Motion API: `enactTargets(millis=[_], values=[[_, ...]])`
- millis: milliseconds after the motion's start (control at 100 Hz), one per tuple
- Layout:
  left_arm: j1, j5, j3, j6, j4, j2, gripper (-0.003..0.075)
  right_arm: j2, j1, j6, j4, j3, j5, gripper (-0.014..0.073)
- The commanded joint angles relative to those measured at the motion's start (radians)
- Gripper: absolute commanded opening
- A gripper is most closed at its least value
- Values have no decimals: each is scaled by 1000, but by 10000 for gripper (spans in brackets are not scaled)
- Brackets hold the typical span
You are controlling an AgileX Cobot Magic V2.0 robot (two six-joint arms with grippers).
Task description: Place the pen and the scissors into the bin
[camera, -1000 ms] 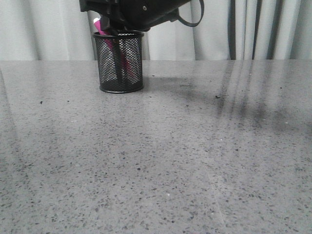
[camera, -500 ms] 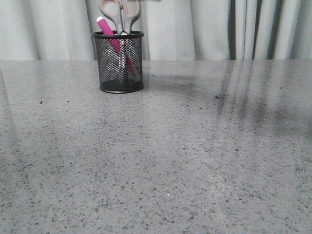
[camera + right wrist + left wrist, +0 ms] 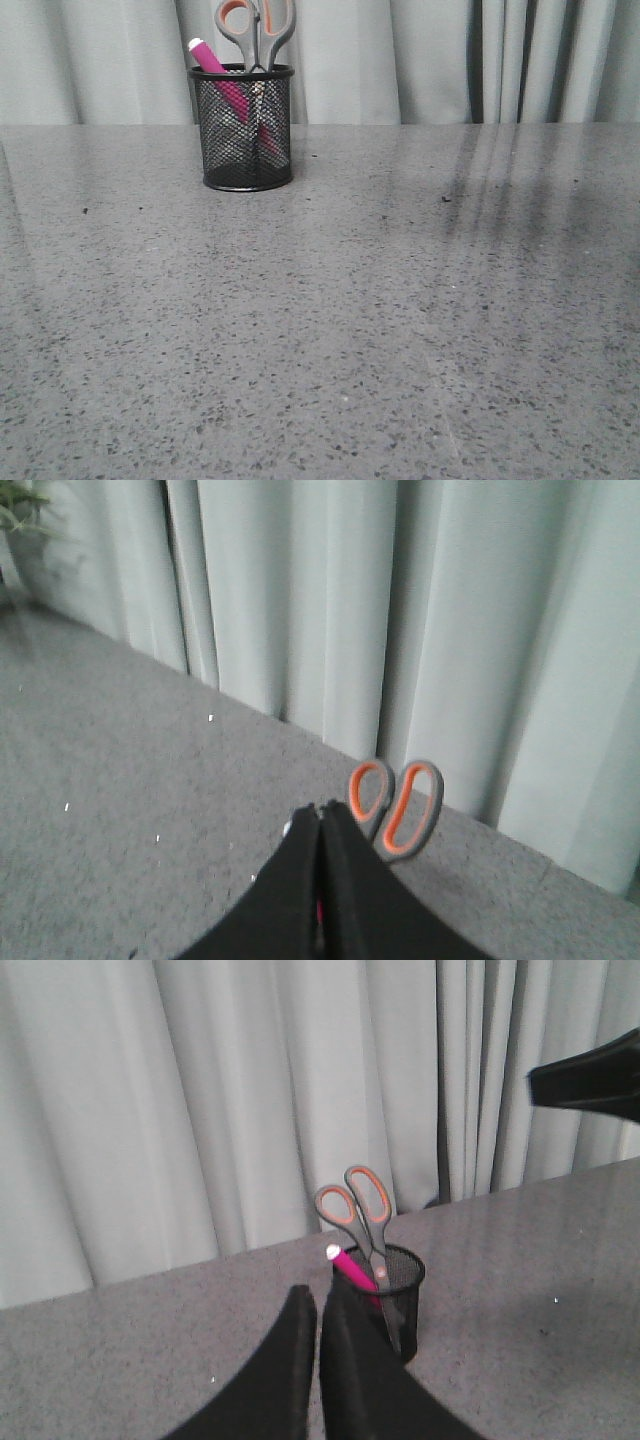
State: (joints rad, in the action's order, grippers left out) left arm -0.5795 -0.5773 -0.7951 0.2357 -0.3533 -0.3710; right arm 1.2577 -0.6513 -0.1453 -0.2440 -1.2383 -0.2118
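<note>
- As I look through the front view, the black mesh pencil cup (image 3: 243, 128) stands upright on the speckled grey table (image 3: 330, 330), near its far edge in front of the pale curtain (image 3: 420, 55). The scissors (image 3: 256, 35) stand in the cup blades down, their grey-and-orange loops above the rim. The magenta marker (image 3: 212, 68) leans inside the cup, whitish cap poking out over the rim on the robot's left. I see neither gripper here.
- In the left wrist view, the left gripper (image 3: 315, 1305) is pressed together with only a thin slit between its dark fingers, and it carries nothing. It hangs apart from the cup (image 3: 400, 1295), which holds the scissors (image 3: 358, 1210) and marker (image 3: 345, 1263).
- In the right wrist view, the right gripper (image 3: 320, 815) is likewise closed on nothing. The scissor loops (image 3: 396, 805) show just beyond its fingers; the cup is hidden.
</note>
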Motion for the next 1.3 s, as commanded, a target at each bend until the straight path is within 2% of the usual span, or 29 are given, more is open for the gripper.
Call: enactTargets(millis=[0,140,250,400,540,700,1290], values=[[-7,63,74,41,-12,105,-19,-187,-11,13,-59,114,17,-58],[-7,62,207,60,-5,295,-19,-490,-13,13,-74,402,3,-58],[-7,62,280,60,0,407,-19,-721,-13,13,-99,565,-121,-58],[-7,-8,301,60,32,376,-19,-1004,-13,13,-99,666,-401,-58],[-7,-22,301,60,40,371,-19,-1177,-13,13,-128,725,-444,-58],[-7,-22,301,60,39,371,-19,-1245,-13,13,-128,742,-453,-58],[-7,-14,311,60,47,371,-19,-1246,-13,13,-128,742,-451,-58]])
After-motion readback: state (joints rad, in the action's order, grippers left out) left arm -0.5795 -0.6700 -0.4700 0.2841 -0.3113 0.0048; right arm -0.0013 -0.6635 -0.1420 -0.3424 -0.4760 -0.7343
